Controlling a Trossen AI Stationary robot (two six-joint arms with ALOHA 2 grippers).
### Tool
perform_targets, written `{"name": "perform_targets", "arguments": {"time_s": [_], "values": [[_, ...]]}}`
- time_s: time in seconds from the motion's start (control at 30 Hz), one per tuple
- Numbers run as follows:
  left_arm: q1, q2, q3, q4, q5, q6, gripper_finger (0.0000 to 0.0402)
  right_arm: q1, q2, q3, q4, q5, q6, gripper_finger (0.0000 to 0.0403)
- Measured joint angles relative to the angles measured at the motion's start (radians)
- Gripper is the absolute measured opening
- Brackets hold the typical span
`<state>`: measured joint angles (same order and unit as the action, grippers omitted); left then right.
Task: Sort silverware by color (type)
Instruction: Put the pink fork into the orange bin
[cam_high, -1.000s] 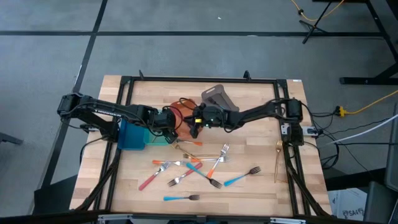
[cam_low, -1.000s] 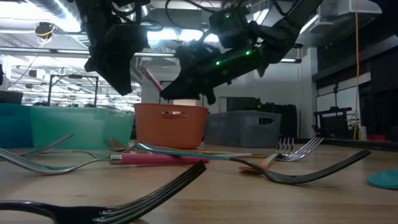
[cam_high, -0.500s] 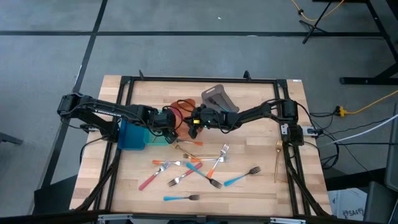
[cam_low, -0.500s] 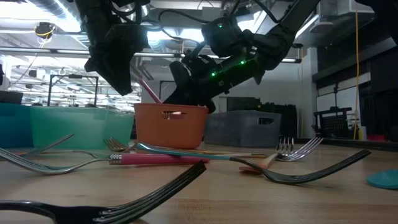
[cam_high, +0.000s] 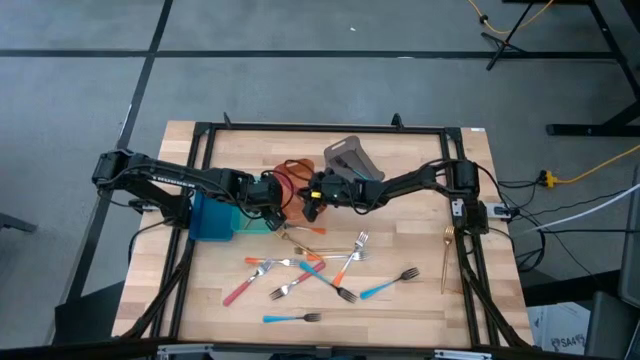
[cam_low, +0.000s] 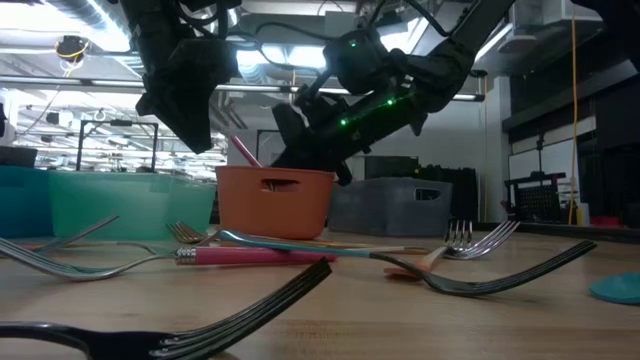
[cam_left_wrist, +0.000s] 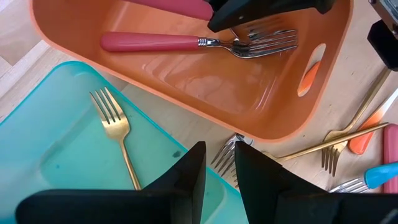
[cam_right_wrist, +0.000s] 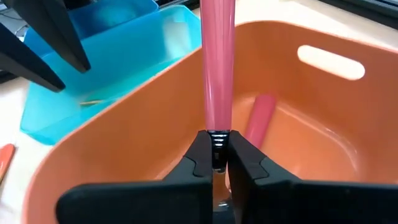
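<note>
My right gripper (cam_high: 309, 197) is over the orange bin (cam_high: 289, 176), shut on a pink-handled utensil (cam_right_wrist: 217, 62). The utensil's handle slants up over the bin's rim in the low view (cam_low: 244, 152). Another pink-handled fork (cam_left_wrist: 155, 42) lies on the bin floor. My left gripper (cam_left_wrist: 220, 167) hovers over the near edge of the orange bin and the teal bin (cam_high: 209, 216); it is slightly open and holds nothing. A gold fork (cam_left_wrist: 115, 132) lies in the teal bin. Several forks with pink, orange and blue handles (cam_high: 305, 270) lie scattered on the table nearer me. My right gripper pinches the pink-handled utensil between its two fingers at the metal neck (cam_right_wrist: 217, 142), just below the handle's end. The pink handle (cam_right_wrist: 217, 74) runs straight on beyond the fingertips. The utensil is lifted clear and tilted, with its tine end inside the orange bin.
A grey bin (cam_high: 350, 156) stands behind the orange one. A blue-handled fork (cam_high: 290, 318) lies near the table's near edge. A gold utensil (cam_high: 447, 256) lies by the right frame rail. The black frame rails (cam_high: 320, 128) border the wooden table.
My right gripper has moved slightly toward the table's left and down over the orange bin, still shut on the pink-handled utensil. The pink handle, first above the bin's rim in the low view, has sunk toward it.
</note>
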<state>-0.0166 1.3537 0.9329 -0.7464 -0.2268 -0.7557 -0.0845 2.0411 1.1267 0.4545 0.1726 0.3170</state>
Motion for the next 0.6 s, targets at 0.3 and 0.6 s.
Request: {"name": "perform_targets", "arguments": {"time_s": [0.3, 0.6], "values": [[0.000, 0.000, 0.000, 0.000, 0.000, 0.007, 0.0079, 0.000, 0.000, 0.000, -0.037, -0.008, -0.029, 0.0034], [0.000, 0.000, 0.000, 0.000, 0.000, 0.007, 0.0079, 0.000, 0.000, 0.000, -0.037, -0.008, -0.030, 0.0039]]}}
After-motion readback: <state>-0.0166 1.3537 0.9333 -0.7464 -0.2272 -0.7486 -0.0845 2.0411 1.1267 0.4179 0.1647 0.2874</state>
